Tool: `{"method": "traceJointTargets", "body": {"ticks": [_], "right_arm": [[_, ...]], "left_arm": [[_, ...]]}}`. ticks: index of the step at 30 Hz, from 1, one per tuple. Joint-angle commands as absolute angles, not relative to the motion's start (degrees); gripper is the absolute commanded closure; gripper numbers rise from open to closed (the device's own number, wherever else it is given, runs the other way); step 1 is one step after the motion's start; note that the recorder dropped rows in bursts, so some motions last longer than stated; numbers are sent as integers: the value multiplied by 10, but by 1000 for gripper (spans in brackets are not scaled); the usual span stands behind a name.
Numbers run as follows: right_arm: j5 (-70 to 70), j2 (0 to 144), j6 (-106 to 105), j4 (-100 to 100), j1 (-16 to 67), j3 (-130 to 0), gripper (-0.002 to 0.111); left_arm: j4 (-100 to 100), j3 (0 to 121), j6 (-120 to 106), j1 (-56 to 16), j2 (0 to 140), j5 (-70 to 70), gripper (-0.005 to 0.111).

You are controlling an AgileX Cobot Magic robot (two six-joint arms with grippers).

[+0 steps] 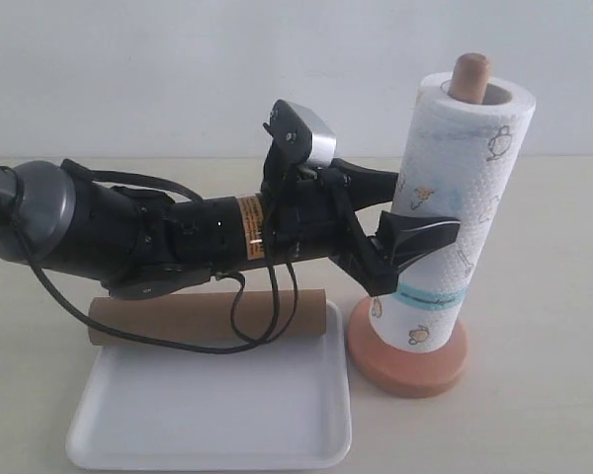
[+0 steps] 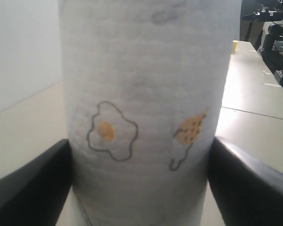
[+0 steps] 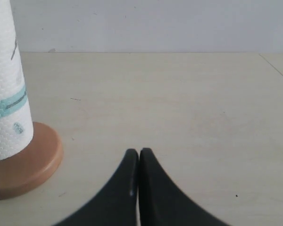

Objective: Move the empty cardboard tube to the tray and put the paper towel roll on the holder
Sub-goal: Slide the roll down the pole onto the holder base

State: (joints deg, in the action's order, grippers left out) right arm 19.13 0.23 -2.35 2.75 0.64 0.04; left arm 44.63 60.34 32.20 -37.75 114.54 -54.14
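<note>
The paper towel roll (image 1: 465,178) stands upright on the holder, whose rod tip (image 1: 469,74) pokes out of the core above the round base (image 1: 415,370). My left gripper (image 1: 425,242) clasps the roll around its middle, well above the teal band. In the left wrist view its fingers (image 2: 37,188) press both flanks of the roll (image 2: 141,94). The empty cardboard tube (image 1: 178,318) lies along the far rim of the tray (image 1: 208,415). My right gripper (image 3: 139,153) is shut and empty, well above the table beside the holder base (image 3: 28,165) and the roll (image 3: 4,94).
The left arm and its cables (image 1: 247,326) stretch across above the tube and the tray's far edge. A bare pale tabletop (image 3: 179,94) lies beyond the right gripper. A white wall backs the table.
</note>
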Motion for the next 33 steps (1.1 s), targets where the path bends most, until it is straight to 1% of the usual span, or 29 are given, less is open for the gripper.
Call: {"method": "traceJointTargets", "body": {"ticks": [1, 9, 11, 14, 17, 20, 22, 28, 29, 33], "right_arm": [[187, 0, -24, 24, 5, 0, 108], [187, 0, -24, 24, 5, 0, 108], [187, 0, -24, 24, 5, 0, 108], [187, 0, -24, 24, 5, 0, 108], [187, 0, -24, 24, 5, 0, 108], [187, 0, -24, 24, 5, 0, 108], [187, 0, -24, 24, 5, 0, 108], [187, 0, -24, 24, 5, 0, 108], [187, 0, -24, 27, 5, 0, 108], [183, 0, -24, 28, 5, 0, 108]], "left_arm": [[430, 596, 318, -378, 1143, -574, 103], [418, 590, 316, -379, 1143, -596, 102], [418, 590, 316, -379, 1143, -596, 100], [418, 590, 316, -379, 1143, -596, 84], [418, 590, 316, -379, 1143, -596, 61], [418, 590, 316, -379, 1143, -596, 45], [418, 590, 316, -379, 1143, -596, 42], [418, 590, 316, -379, 1143, -592, 42], [418, 590, 316, -379, 1143, -586, 40], [418, 590, 320, -379, 1143, -565, 25]]}}
